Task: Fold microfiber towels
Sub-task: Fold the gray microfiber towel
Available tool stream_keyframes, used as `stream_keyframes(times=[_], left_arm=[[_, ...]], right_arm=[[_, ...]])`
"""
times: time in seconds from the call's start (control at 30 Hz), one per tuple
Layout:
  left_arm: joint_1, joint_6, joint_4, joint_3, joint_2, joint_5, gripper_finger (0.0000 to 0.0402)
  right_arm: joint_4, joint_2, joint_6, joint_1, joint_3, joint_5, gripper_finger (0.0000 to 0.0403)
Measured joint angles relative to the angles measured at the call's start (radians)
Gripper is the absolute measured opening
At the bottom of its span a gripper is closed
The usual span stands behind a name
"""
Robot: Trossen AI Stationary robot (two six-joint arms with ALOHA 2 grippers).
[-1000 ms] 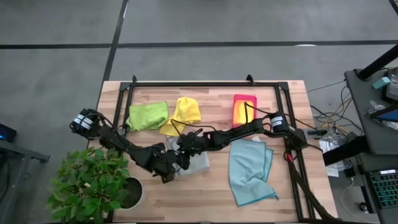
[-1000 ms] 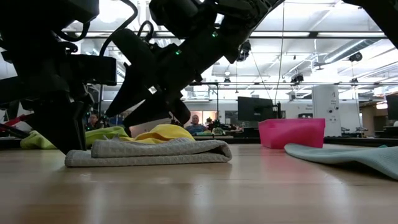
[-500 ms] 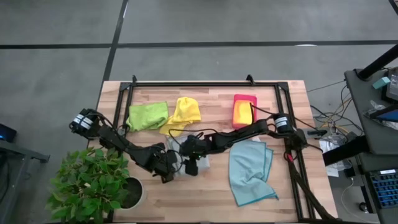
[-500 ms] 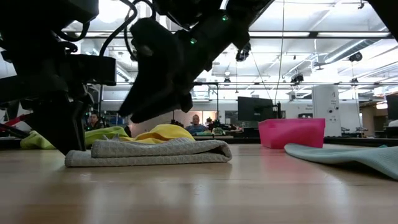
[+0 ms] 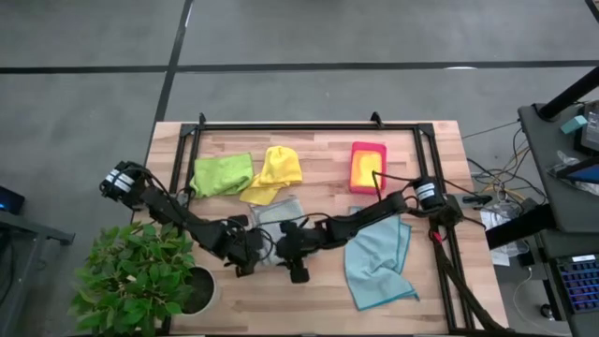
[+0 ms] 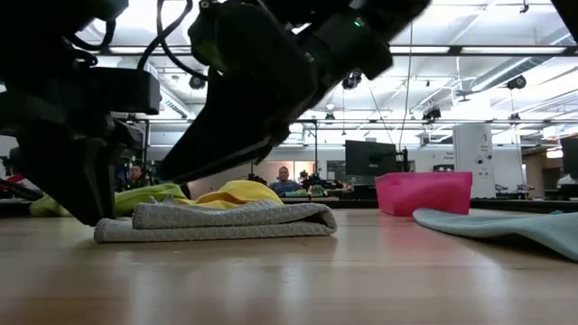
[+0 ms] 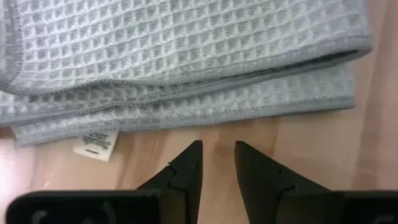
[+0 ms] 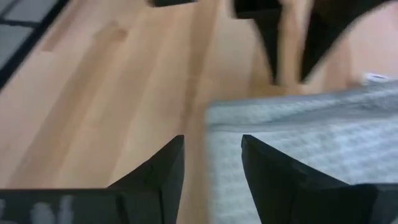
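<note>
Two hands close on the folded grey towel

Since a second ago the right hand (image 5: 298, 272) has moved from over the grey towel (image 5: 278, 213) toward the desk's (image 5: 309, 304) near edge. It sits beside the left hand (image 5: 245, 267), fingers parted, grasping nothing. The left hand's fingers, slightly apart and empty, point at the towel's folded edge just ahead. Bare desk lies in front; the light blue towel (image 5: 374, 257) lies to the right.

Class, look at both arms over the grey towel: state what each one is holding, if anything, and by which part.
Nothing is held. The left end effector stands open just off the folded grey towel; the right end effector is open at its edge, gripping nothing.
</note>
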Motion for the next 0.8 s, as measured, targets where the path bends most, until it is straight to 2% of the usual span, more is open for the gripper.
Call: stream_keyframes(times=[0.33, 0.63, 0.8], left_arm=[[-0.013, 0.06, -0.001, -0.003, -0.044, 0.001, 0.0079], [-0.014, 0.079, 0.002, -0.005, -0.182, -0.013, 0.0079], [-0.015, 0.079, 0.024, -0.03, -0.209, -0.058, 0.0079]], right_arm=[[0.287, 0.001, 0.003, 0.003, -0.132, 0.047, 0.0127], [0.324, 0.001, -0.037, 0.004, -0.136, 0.051, 0.011], [0.373, 0.044, -0.047, 0.013, -0.134, 0.051, 0.0104]])
